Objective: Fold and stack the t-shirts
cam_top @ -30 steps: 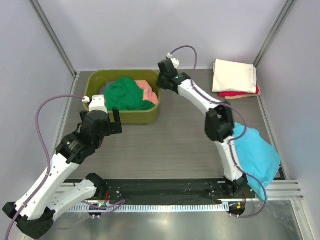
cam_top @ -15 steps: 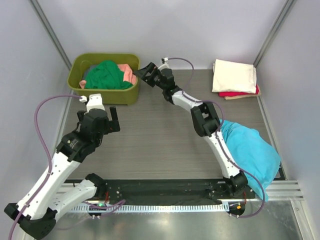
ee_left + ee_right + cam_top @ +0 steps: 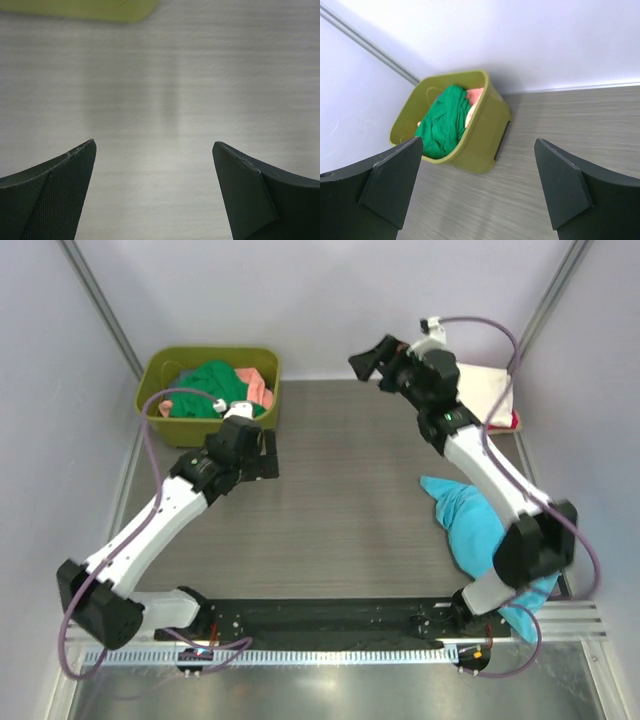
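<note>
The right hand [image 3: 372, 358] hangs spread wide and empty above the far side of the tabletop [image 3: 340, 510], at about 1 o'clock, its fingers pointing toward the tub. The left hand [image 3: 266, 453] is spread wide too, holding nothing, well above bare tabletop at about 9 o'clock, just beside the olive tub [image 3: 160, 412].

The turquoise t-shirt [image 3: 474, 525] lies at 4 o'clock, a crumpled heap partly under the right arm's lower links and trailing off the near edge. It is not spread out or folded. At 2 o'clock sits the finished work: a folded cream t-shirt [image 3: 492, 390] on top of a folded red one [image 3: 515, 423], partly hidden by the right arm.

In the tub at 10 o'clock a dark green t-shirt [image 3: 212, 380] and a salmon-pink one [image 3: 259, 390] wait, bunched together. So I judge two shirts done and three left.

The middle of the tabletop is bare wood. The right arm itself is raised above the turquoise shirt, not resting on it.
</note>
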Controlling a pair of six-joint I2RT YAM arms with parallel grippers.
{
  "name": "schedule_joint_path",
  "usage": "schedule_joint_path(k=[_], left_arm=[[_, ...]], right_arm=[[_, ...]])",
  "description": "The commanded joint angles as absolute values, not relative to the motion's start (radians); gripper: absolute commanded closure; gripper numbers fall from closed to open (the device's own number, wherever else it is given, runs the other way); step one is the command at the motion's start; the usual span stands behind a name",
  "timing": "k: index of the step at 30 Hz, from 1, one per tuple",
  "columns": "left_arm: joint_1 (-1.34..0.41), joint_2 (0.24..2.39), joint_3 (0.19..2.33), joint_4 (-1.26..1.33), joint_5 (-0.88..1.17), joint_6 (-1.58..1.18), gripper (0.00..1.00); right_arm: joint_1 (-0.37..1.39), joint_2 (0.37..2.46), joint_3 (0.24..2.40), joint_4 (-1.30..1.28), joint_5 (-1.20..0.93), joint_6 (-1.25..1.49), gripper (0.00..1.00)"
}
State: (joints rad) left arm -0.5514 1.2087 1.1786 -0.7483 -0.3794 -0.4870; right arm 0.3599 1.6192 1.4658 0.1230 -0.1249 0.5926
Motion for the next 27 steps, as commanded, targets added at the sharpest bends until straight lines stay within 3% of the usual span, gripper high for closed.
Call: schedule_joint_path(k=[1, 5, 10, 13, 15, 19, 27], left_arm=[[-0.558, 1.455, 1.333, -0.592, -0.310, -0.509, 0.00], [-0.555, 1.796, 1.621, -0.566, -0.354, -0.448, 0.00], [-0.489, 2.318, 2.260, -0.768, -0.299, -0.413, 0.00], [-0.436, 2.474, 2.570, -0.900, -0.290, -0.410, 0.00], [-0.379, 2.507, 2.594, -0.887, -0.265, -0.416, 0.00], [-0.269, 2.415, 2.435, -0.854, -0.255, -0.481, 0.00], [-0.288, 2.002, 2.211, -0.949, -0.216, -0.503, 0.00]], right_arm=[[0.356, 1.406, 1.243, -0.021, 0.032, 0.488, 0.00], [0.353, 1.172, 1.092, -0.086, 0.052, 0.482, 0.00], [0.353, 0.935, 0.984, -0.248, 0.077, 0.492, 0.00], [0.351, 0.867, 0.945, -0.389, 0.228, 0.497, 0.00], [0.351, 0.865, 0.921, -0.439, 0.285, 0.520, 0.00], [0.345, 1.006, 0.888, -0.483, 0.369, 0.529, 0.00], [0.328, 1.541, 1.057, -0.413, 0.475, 0.505, 0.00]])
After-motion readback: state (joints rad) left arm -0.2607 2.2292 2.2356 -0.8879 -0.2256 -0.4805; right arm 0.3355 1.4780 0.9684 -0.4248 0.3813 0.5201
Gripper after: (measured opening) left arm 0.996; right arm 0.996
